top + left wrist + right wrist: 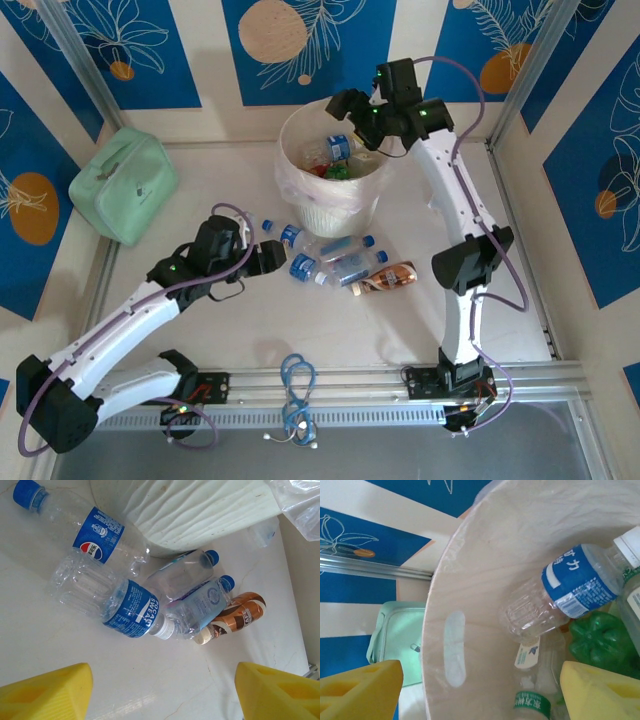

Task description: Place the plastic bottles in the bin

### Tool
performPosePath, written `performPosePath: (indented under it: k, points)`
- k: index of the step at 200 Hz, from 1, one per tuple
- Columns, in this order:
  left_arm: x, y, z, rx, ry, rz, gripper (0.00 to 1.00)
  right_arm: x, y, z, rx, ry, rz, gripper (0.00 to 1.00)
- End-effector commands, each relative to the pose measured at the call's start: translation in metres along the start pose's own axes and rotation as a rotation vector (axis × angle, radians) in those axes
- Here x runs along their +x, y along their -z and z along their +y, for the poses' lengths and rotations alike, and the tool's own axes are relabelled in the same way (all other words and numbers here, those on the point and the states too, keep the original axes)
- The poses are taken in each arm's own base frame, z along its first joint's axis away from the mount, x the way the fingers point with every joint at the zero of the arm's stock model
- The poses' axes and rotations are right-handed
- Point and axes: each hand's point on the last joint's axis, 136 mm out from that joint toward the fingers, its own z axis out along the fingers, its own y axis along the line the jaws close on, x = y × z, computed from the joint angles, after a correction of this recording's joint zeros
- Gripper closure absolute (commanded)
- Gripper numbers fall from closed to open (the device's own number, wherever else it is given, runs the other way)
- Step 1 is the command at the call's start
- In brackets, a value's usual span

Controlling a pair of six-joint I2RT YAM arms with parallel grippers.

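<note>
Several plastic bottles lie on the table just in front of the cream bin (322, 205): a Pepsi bottle (95, 535), a blue-labelled Pocari bottle (117, 602), two clear blue-capped ones (184, 572) (200, 605) and a brown coffee bottle (235, 614). My left gripper (274, 258) (165, 695) is open, well above the table just short of the Pocari bottle, holding nothing. My right gripper (350, 108) (480, 690) hangs open and empty over the bin's rim. Inside the bin (470, 580) lie a blue-labelled bottle (570, 582), a green bottle (595, 640) and a green-labelled one (532, 705).
A mint-green pouch (122, 185) rests at the table's left side by the wall. A blue cable (297, 385) lies on the rail at the near edge. Blue patterned walls close in the back and sides. The bin's clear liner (297, 505) hangs over its rim.
</note>
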Motion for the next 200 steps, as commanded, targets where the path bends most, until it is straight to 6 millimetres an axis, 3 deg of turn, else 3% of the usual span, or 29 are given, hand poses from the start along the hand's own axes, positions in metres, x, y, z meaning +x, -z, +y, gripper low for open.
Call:
performPosePath:
  k: [1, 32, 70, 96, 117, 138, 162, 200]
  points:
    - [0.002, 0.003, 0.002, -0.008, 0.01, -0.01, 0.25, 0.009, 0.059, 0.016, -0.013, 0.102, -0.068, 0.18]
    - [0.003, 0.002, 0.005, -0.012, 0.009, -0.011, 0.25, 0.039, 0.107, -0.011, 0.029, 0.114, -0.109, 0.17]
    - [0.001, 0.002, 0.012, -0.047, 0.005, -0.026, 0.25, 0.087, 0.151, -0.085, 0.164, 0.048, -0.142, 0.17]
    - [0.0, -0.001, 0.012, -0.047, 0.015, -0.025, 0.24, 0.122, 0.167, -0.139, 0.272, -0.056, -0.141, 0.17]
    - [0.002, -0.005, 0.011, -0.038, 0.029, -0.015, 0.25, 0.153, 0.163, -0.186, 0.382, -0.16, -0.099, 0.17]
    - [0.003, -0.006, 0.012, -0.039, 0.035, -0.013, 0.25, 0.178, 0.151, -0.221, 0.454, -0.26, -0.041, 0.17]
    - [0.005, -0.004, 0.014, -0.044, 0.033, -0.01, 0.25, 0.195, 0.133, -0.246, 0.494, -0.351, -0.001, 0.17]
    - [0.007, -0.005, 0.014, -0.042, 0.033, -0.002, 0.25, 0.207, 0.107, -0.275, 0.542, -0.46, 0.049, 0.18]
